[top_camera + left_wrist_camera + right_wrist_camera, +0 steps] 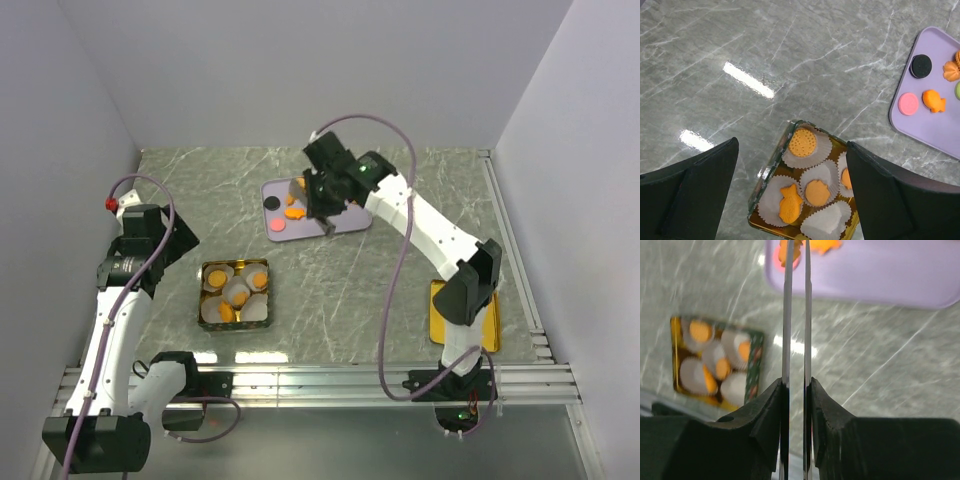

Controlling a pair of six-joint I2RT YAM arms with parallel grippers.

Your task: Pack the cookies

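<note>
Nearest, we are listing the left gripper: fingers spread wide, pinching nothing, hanging to the left of the tin on the marbled table. In the tin, white paper cups are sitting packed together. Four are showing cookies, all flat orange pieces: two rounds, one fish shape, and one half hidden by a finger. At least one cup is lying empty. To the right, by the right arm's base, we are noting a flat gold panel, perhaps the lid. Farther out, the purple tray is carrying the unpacked lot: a black disc, a pink disc, an orange fish, another shaped orange piece, and a green one at the frame edge. The right gripper is hanging over this tray, its thin blades standing a sliver apart; a cookie is caught between them. We are judging the step as a pick from the tray, with packing partly done. The next move is calling for a carry of the caught cookie to the empty cup.
</note>
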